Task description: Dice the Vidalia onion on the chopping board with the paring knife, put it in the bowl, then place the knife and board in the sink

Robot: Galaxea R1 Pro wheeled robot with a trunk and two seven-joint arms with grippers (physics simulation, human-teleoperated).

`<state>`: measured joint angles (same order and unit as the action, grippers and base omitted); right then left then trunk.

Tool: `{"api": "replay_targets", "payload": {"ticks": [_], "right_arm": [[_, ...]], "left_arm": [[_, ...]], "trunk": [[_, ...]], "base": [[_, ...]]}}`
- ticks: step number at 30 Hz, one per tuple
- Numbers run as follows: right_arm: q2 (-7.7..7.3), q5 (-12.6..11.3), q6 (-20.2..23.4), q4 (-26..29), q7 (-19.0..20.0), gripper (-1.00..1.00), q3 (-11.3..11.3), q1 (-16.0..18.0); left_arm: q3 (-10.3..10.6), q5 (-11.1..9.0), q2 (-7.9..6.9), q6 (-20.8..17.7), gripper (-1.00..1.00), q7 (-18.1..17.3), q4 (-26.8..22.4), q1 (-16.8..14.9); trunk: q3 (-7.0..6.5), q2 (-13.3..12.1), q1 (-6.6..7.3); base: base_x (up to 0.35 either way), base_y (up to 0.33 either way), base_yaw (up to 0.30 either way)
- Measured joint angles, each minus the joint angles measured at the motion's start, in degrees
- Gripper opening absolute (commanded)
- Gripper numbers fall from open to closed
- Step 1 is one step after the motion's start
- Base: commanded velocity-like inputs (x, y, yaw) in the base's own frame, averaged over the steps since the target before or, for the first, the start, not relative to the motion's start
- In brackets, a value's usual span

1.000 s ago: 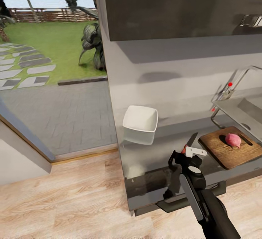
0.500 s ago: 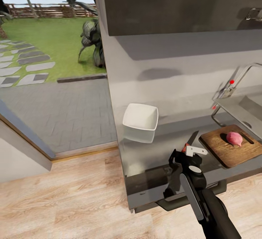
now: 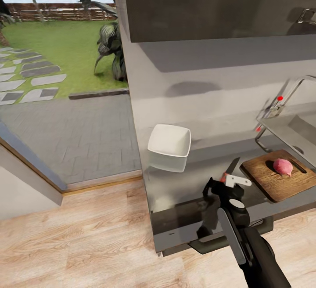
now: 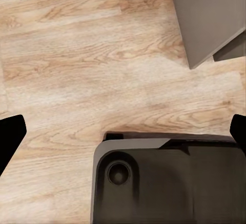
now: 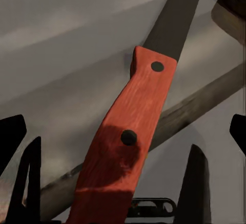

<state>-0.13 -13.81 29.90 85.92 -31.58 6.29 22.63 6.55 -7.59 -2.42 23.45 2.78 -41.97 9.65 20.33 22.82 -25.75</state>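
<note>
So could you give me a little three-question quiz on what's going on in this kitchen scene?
1. True or false: the onion lies on the chopping board.
2. Which thing does the right gripper hover over? A) the bowl B) the paring knife C) the sink
3. Fill in: the paring knife lies on the countertop between the bowl and the ____.

Key:
1. True. It is whole, not yet diced.
2. B. The open fingers straddle the red handle, which still lies flat.
3. Chopping board.
</note>
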Motion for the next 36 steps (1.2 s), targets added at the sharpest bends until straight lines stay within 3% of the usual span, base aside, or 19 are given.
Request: {"api": "replay_targets", "payload": {"ticks": [5, 14, 36], "right_arm": [[-1.3, -0.58, -1.56, 0.13, 0.0, 1.0, -1.68, 0.0], [-1.48, -0.64, -2.0, 0.14, -0.02, 1.0, -4.49, 0.0], [-1.48, -0.56, -2.05, 0.13, 0.07, 1.0, -3.82, 0.0]], "left_arm": [[0.0, 0.0, -0.03, 0.04, 1.0, -0.16, 0.51, 0.17], [0.0, 0.0, -0.03, 0.08, 1.0, -0.18, 0.56, 0.18], [-0.02, 0.0, -0.03, 0.07, 1.0, -0.23, 0.54, 0.19]], "trunk": [[0.0, 0.0, 0.0], [0.0, 0.0, 0.0], [0.0, 0.0, 0.0]], "base": [[0.0, 0.0, 0.0], [0.0, 0.0, 0.0], [0.0, 0.042, 0.0]]}}
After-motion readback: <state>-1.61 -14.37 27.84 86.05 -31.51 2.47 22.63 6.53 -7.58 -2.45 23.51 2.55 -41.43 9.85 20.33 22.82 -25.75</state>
